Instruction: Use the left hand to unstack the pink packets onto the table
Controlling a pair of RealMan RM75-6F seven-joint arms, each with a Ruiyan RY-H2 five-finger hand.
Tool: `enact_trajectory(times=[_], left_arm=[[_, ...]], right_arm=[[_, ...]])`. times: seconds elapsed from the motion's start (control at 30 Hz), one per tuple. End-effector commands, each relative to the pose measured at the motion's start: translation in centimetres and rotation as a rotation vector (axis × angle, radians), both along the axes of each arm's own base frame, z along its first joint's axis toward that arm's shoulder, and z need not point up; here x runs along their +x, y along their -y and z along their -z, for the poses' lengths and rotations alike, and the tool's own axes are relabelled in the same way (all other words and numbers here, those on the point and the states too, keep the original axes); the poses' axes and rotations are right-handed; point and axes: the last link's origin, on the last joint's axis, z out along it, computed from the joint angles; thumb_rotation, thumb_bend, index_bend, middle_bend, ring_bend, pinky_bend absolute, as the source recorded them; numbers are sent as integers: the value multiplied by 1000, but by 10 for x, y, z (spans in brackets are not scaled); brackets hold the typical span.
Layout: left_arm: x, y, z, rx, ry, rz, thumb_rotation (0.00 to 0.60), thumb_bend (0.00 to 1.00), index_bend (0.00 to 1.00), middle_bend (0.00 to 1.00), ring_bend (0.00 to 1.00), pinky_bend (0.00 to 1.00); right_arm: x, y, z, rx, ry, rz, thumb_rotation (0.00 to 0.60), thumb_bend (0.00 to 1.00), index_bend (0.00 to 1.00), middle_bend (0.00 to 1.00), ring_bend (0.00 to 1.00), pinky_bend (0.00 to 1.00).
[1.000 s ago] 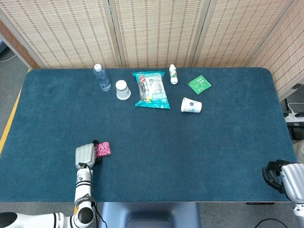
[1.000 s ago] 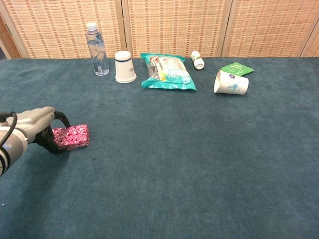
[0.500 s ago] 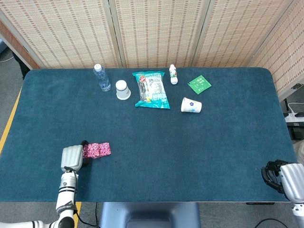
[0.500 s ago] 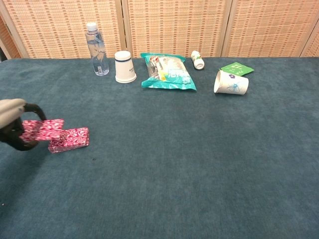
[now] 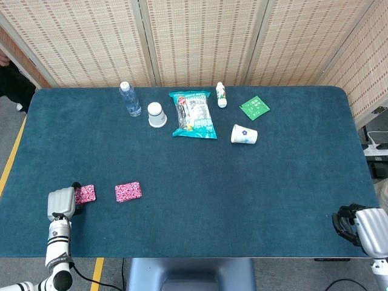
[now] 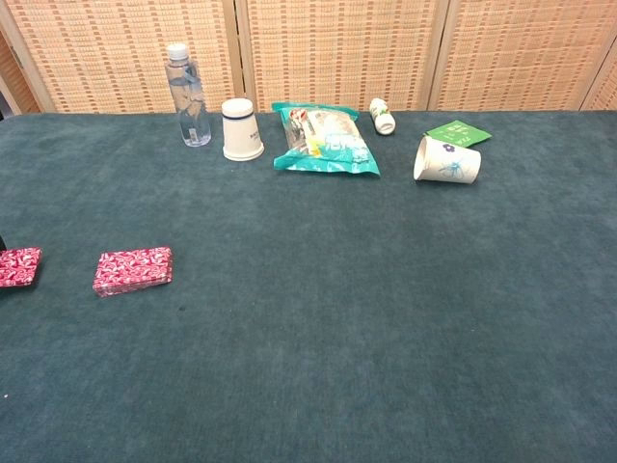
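One pink packet [image 5: 128,191] lies flat on the blue table [image 5: 200,182], left of centre; the chest view shows this pink packet [image 6: 133,270] too. My left hand [image 5: 60,203] is near the front left corner and holds a second pink packet [image 5: 85,193] by its left end. In the chest view only that second packet [image 6: 19,267] shows, at the left edge, a clear gap away from the first. Whether it touches the cloth I cannot tell. My right hand [image 5: 357,224] sits at the front right edge, fingers curled in on nothing.
Along the far side stand a water bottle [image 5: 130,99], an upturned paper cup [image 5: 156,114], a teal snack bag [image 5: 193,114], a small white bottle [image 5: 221,94], a green sachet [image 5: 254,107] and a tipped cup [image 5: 244,134]. A yellow floor line [image 5: 12,157] runs past the table's left edge.
My left hand has carried the top pink packet leftward off the stack, opening a gap between the two packets. The lower packet stayed put. The right hand has not moved.
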Motion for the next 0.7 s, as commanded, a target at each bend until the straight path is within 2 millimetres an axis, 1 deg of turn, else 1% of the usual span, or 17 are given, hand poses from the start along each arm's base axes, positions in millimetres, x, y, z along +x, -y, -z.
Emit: enact_trajectory(times=[0.03,0.1,0.23,0.37,0.43,0.6,0.7], left_arm=[[-4,-1,1,-3,1,-14,600,374,442,1000,1000,1000],[-5,-1,1,-4,2,-15,600,374,407,1000,1000,1000],[-3,-1,1,-4,1,-13,600,374,247,1000,1000,1000],[-3,-1,2,-5,1,-14,600,368,153,1000,1000,1000],[-2,0,2,-7,4,-18,600,357,87,1000,1000,1000],[-1,1,1,-9,0,-21,600,350,60,1000,1000,1000],[11,4,-1,2,36,10,600,347,73,1000,1000,1000]], right_arm=[[0,0,-1,-2,3,-1,600,478,982,802,733,845],[0,0,-1,-2,3,0,600,479,982,802,734,845],[0,0,0,2,1,-1,600,478,982,802,734,845],[0,0,-1,0,2,-2,600,478,982,802,733,845],[0,0,-1,-2,4,-3,600,479,982,802,733,846],[0,-1,-1,0,2,-5,600,479,982,802,733,846],[0,0,-1,-2,2,-6,600,478,982,802,733,845]])
